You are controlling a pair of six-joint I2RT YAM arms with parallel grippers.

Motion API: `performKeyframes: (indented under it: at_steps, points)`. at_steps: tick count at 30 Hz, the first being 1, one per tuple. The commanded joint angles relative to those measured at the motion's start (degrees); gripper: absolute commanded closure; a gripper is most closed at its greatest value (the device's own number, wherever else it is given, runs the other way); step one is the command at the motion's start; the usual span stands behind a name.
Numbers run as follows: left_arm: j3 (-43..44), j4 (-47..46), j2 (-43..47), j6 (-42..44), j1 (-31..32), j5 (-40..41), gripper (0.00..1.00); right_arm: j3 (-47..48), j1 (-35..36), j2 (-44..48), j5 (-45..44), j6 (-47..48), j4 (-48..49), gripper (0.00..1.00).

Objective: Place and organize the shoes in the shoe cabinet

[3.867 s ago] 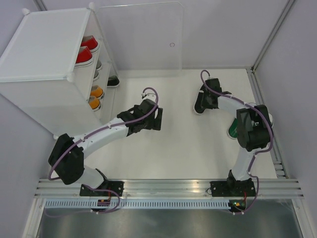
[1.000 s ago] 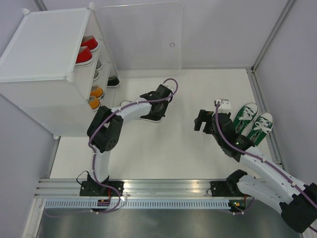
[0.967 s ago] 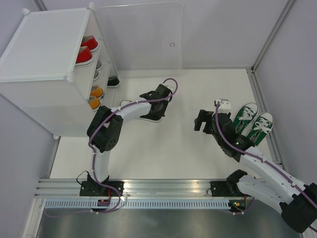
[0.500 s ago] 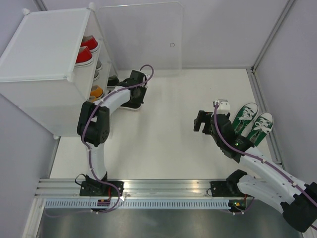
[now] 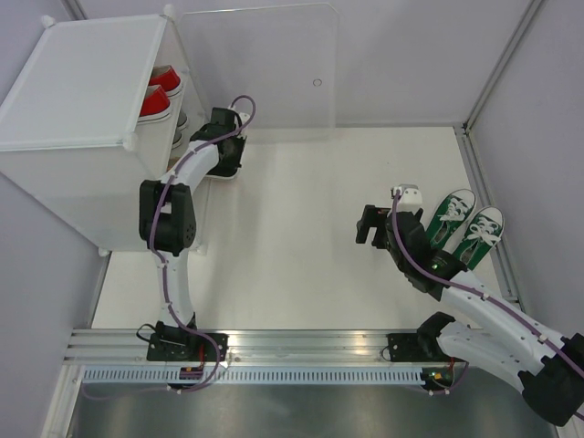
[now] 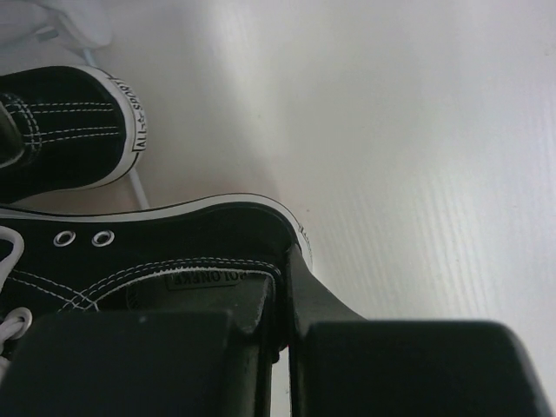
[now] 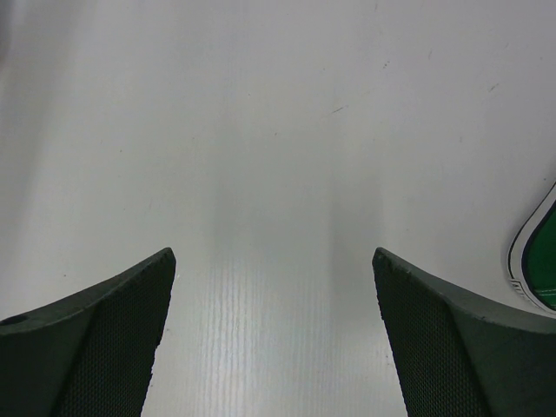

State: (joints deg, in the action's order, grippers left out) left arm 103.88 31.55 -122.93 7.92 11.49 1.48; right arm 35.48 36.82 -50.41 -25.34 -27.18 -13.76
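My left gripper point(image 5: 222, 157) is shut on the heel collar of a black shoe point(image 6: 174, 252) at the foot of the shoe cabinet point(image 5: 73, 91). In the left wrist view a second black shoe point(image 6: 61, 130) lies just beyond it, by the cabinet's bottom edge. Red shoes point(image 5: 157, 96) show on an upper shelf. Two green shoes point(image 5: 465, 224) lie side by side at the right of the table. My right gripper point(image 5: 368, 224) hangs open and holds nothing, left of the green pair; one green sole edge point(image 7: 539, 261) shows in the right wrist view.
The cabinet's clear door panel point(image 5: 265, 64) stands open along the back wall. A metal rail point(image 5: 310, 347) runs along the near edge, and a wall frame point(image 5: 488, 210) borders the right side.
My left arm has carried the black shoe from the middle of the table leftward and back to the cabinet's open front. The right gripper has opened and risen, and the green shoes have stayed put.
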Motion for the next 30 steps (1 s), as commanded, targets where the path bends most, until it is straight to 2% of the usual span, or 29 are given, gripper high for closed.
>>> performKeyframes:
  at_steps: [1,7,20,21,22,24,25,28,30]
  points:
    - [3.53,1.23,-0.11,2.98,-1.03,2.48,0.98,-0.15,0.45,-0.56,-1.38,0.55,1.72,0.02]
    - [1.33,1.93,0.86,1.39,-1.2,4.94,0.98,-0.15,0.45,-1.09,-1.2,0.46,1.89,0.02]
    - [4.14,2.73,-1.43,0.69,-4.89,7.66,0.96,-0.33,0.54,-1.53,-1.02,0.46,2.25,0.02]
    - [4.4,2.73,-1.34,0.78,-4.89,8.8,0.92,-0.42,0.54,-1.53,-0.85,0.55,2.33,0.02]
    - [4.84,2.73,-1.43,0.78,-4.89,9.16,0.82,-0.42,0.54,-1.53,-0.67,0.64,2.42,0.02]
    - [5.11,2.64,-1.43,0.52,-4.89,9.51,0.73,-0.42,0.54,-1.53,-0.59,0.64,2.42,0.02]
    - [5.2,2.55,-1.17,0.43,-4.81,9.6,0.62,-0.42,0.54,-1.62,-0.67,0.64,2.51,0.02]
    - [4.67,1.85,0.41,-1.24,-4.46,10.04,0.38,-0.42,0.45,-1.53,-0.5,0.72,2.6,0.02]
    - [3.97,1.24,2.34,-2.73,-3.76,11.35,0.31,-0.42,0.54,-1.53,-0.23,0.72,2.6,0.02]
